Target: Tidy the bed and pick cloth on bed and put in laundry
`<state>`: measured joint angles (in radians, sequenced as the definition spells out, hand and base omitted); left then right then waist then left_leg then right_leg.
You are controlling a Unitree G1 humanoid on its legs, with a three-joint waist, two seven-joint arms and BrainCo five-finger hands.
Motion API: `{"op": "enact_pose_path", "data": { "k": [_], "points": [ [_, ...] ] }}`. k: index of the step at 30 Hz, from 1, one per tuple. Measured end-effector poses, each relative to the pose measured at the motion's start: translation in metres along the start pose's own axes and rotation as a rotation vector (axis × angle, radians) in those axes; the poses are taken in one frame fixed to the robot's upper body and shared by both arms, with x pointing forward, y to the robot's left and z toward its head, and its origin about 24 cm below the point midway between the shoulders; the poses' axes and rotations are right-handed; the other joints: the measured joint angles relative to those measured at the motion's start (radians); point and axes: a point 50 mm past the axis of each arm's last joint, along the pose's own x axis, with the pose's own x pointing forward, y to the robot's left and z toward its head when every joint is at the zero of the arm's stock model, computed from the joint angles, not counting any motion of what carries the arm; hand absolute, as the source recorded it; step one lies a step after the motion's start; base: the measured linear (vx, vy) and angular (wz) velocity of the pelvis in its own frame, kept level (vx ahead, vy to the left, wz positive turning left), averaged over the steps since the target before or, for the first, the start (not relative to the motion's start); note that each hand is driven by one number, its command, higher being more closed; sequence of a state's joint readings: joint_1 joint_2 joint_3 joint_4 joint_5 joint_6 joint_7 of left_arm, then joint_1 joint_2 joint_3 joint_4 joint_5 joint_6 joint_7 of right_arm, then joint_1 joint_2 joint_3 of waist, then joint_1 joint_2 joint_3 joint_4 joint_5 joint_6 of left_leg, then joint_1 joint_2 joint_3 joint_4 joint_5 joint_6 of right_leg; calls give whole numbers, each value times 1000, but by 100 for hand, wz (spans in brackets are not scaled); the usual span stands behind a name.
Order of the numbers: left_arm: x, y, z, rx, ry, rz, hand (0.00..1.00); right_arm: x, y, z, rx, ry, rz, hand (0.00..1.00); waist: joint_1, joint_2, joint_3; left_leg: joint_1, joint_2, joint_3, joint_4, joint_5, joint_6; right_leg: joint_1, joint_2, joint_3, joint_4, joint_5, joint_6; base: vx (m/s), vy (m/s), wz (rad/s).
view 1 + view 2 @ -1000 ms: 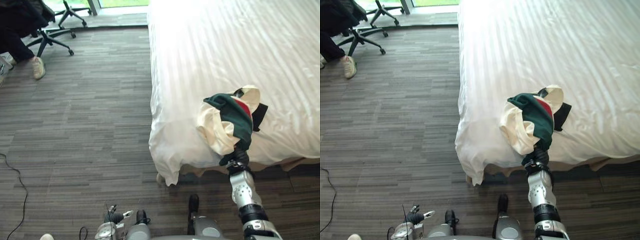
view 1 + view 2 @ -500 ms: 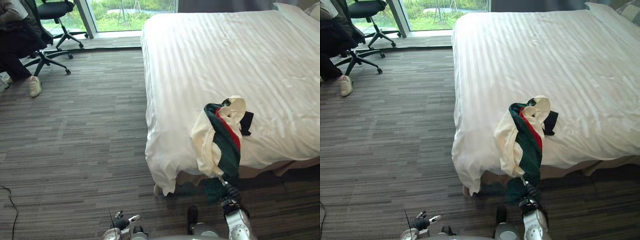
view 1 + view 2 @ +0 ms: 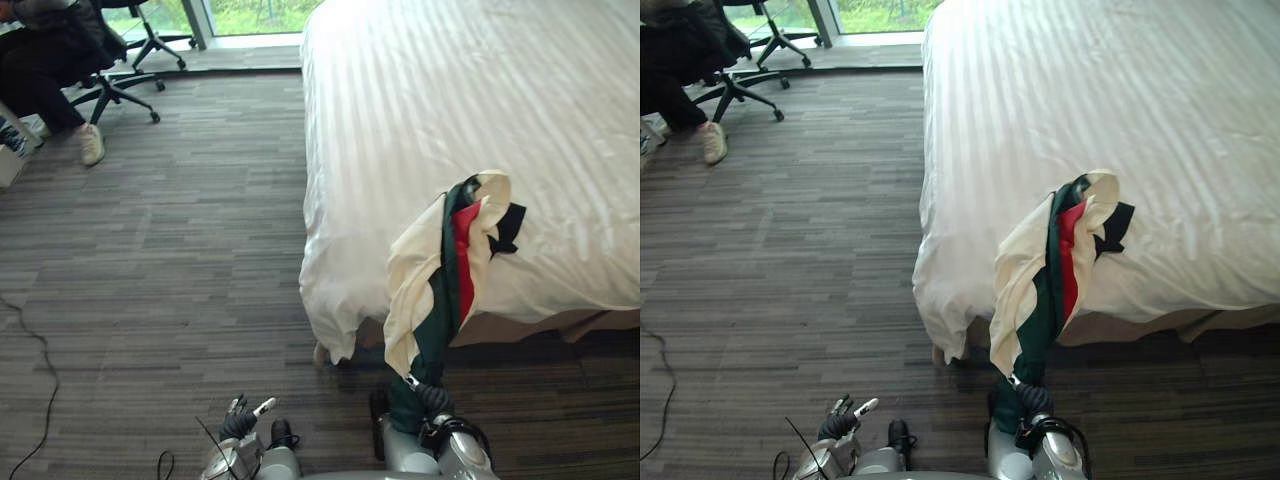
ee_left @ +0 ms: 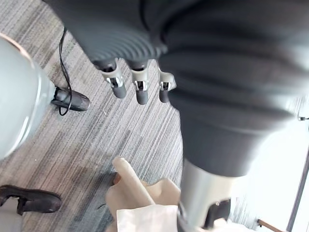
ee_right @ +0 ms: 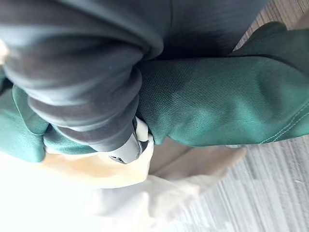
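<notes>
A cream, green and red cloth (image 3: 440, 270) with a black part hangs from the near edge of the white bed (image 3: 480, 90) down toward the floor. Its upper end still rests on the sheet. My right hand (image 3: 432, 398) is low, close in front of me, shut on the cloth's lower green end. In the right wrist view a finger (image 5: 128, 147) is curled into the green fabric (image 5: 217, 101) with cream fabric beside it. My left hand (image 3: 242, 422) hangs low at my left over the floor, fingers (image 4: 137, 89) relaxed and holding nothing.
The bed's near-left corner (image 3: 330, 320) droops toward the grey striped floor (image 3: 170, 260). A person sits on an office chair (image 3: 120, 70) at the far left, one pale shoe (image 3: 92, 145) on the floor. A window strip lies beyond.
The camera has shifted. My right hand has dropped and drawn back toward me, pulling the cloth from a bunch on the bed's edge into a long hanging strip.
</notes>
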<state>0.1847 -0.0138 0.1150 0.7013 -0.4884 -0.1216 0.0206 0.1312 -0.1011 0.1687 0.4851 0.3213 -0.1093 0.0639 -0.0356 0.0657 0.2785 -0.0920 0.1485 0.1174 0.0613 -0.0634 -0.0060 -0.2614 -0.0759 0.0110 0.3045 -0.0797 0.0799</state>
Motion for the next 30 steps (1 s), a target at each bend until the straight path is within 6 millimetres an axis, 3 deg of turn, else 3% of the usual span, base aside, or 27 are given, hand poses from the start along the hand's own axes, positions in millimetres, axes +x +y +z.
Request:
{"op": "enact_pose_path", "data": {
  "k": [1, 2, 3, 4, 5, 6, 7, 8, 9, 11, 15, 16, 17, 18, 21, 22, 24, 25, 26, 28, 29, 30],
  "points": [
    [0, -1, 1, -8, -3, -3, 0, 2, 0, 3, -16, -7, 5, 100, 1, 5, 4, -9, 0, 10, 3, -10, 41, 1, -10, -15, 0, -2, -4, 14, -30, 97],
    [0, -1, 1, -15, -6, -5, 0, 5, 1, 9, -42, -21, 15, 100, 1, 10, 8, -10, 9, 83, -14, -51, 144, 13, -32, -50, -28, 9, -25, 61, -26, 106],
    [-1, -1, 2, -14, -13, -10, 0, 8, 2, 14, -59, -37, 13, 100, -1, 4, 15, -18, 21, 170, 12, -60, 146, 26, -64, -92, -59, 25, -47, 81, -24, 105],
    [-1, -3, 3, -10, -20, -21, 0, 11, 1, 19, -73, -53, 8, 100, -2, 16, 19, -28, 33, 210, 57, -36, 113, 31, -70, -105, -55, 29, -42, 89, -26, 96],
    [-3, -6, 2, -1, -18, -42, 0, 14, 0, 29, -106, -83, 2, 100, 2, 40, 21, -59, 74, 276, 189, 100, 95, 30, -65, -149, -16, 11, -50, 59, -91, 111],
    [-3, -12, 5, 16, -33, -76, 0, 14, 1, 38, -114, -119, 2, 100, -3, 38, 25, -93, 77, 294, 223, 153, 28, 37, -83, -188, 13, -17, -50, 39, -97, 115],
    [-4, -14, 7, 19, -43, -92, 0, 14, 2, 42, -122, -136, 9, 100, -4, 38, 25, -89, 71, 287, 188, 182, 15, 52, -86, -209, 2, -23, -59, 30, -55, 146],
    [-5, -17, 10, 22, -57, -108, 0, 13, 6, 44, -142, -151, 19, 100, -8, 33, 22, -37, 32, 240, 21, 282, 1, 92, -109, -270, -55, -15, -72, 51, 7, 152],
    [-3, -19, 14, 28, -68, -120, 0, 15, 11, 49, -151, -173, 30, 100, -16, 30, 26, -35, 67, 309, 143, 159, -2, 122, -121, -357, -62, -5, -71, 61, -1, 157],
    [-4, -23, 10, 45, -52, -139, 0, 16, 14, 53, -187, -185, 41, 100, -32, 31, 25, 25, 119, 402, 277, 44, -18, 177, -136, -453, -61, -7, -75, 33, 1, 157],
    [-1, -46, 11, 96, -42, -228, 0, 17, 10, 63, -225, -230, -6, 100, -76, 46, 9, 129, 190, 579, 183, 38, -39, 224, -208, -671, -21, -6, -74, -3, 171, 170],
    [-1, -50, 13, 107, -49, -241, 0, 18, 9, 66, -227, -238, -11, 100, -76, 50, 6, 127, 185, 590, 148, 31, -53, 224, -218, -695, -17, -3, -69, 1, 322, 166],
    [0, -54, 19, 138, -69, -265, 0, 18, 9, 65, -219, -239, -17, 100, -72, 35, 4, 120, 150, 588, 98, 9, -93, 232, -249, -740, -17, 17, -40, 15, 375, 145],
    [-1, -52, 25, 175, -84, -277, 0, 18, 13, 62, -222, -229, -14, 100, -59, 5, -1, 120, 101, 564, 59, 17, -105, 249, -287, -763, -14, 30, -20, 26, 386, 130],
    [-7, -39, 28, 210, -97, -259, 0, 19, 25, 58, -218, -218, 8, 100, -48, -28, -21, 123, 30, 502, 27, 15, -102, 279, -354, -779, 26, 73, -6, 43, 325, 92],
    [-8, -36, 30, 215, -106, -258, 0, 18, 32, 61, -219, -235, 22, 100, -36, -30, -23, 118, 9, 459, 23, 10, -94, 280, -385, -772, 72, 110, -22, 59, 231, 102],
    [-9, -32, 37, 225, -137, -256, 0, 15, 37, 63, -219, -255, 34, 100, -29, -36, -23, 99, -29, 360, 29, 3, -63, 262, -420, -663, 183, 185, -120, 103, 232, 141],
    [-11, -30, 41, 219, -156, -250, 0, 12, 37, 63, -216, -260, 33, 100, -29, -37, -23, 98, -35, 308, 22, 6, -41, 233, -416, -559, 235, 211, -125, 148, 139, 172],
    [-14, -28, 45, 227, -176, -248, 0, 7, 37, 58, -203, -253, 30, 100, -27, -36, -28, 82, -46, 231, 8, 15, -9, 213, -368, -424, 269, 75, -57, 99, 52, 166],
    [-13, -23, 53, 226, -208, -226, 0, 1, 40, 57, -184, -263, 34, 100, -27, -52, -37, 70, -70, 141, -34, 41, 30, 202, -280, -326, 270, -62, -46, 108, 8, 186],
    [-13, -21, 55, 243, -214, -216, 0, -3, 42, 50, -172, -245, 39, 100, -28, -55, -39, 69, -95, 49, -65, 52, 53, 203, -214, -303, 255, -132, -63, 132, -27, 224],
    [-13, -20, 55, 253, -213, -215, 0, -5, 44, 45, -161, -229, 40, 100, -28, -54, -39, 70, -106, -16, -83, 67, 48, 190, -141, -250, 224, -183, -73, 96, -41, 191]
  ]
}}
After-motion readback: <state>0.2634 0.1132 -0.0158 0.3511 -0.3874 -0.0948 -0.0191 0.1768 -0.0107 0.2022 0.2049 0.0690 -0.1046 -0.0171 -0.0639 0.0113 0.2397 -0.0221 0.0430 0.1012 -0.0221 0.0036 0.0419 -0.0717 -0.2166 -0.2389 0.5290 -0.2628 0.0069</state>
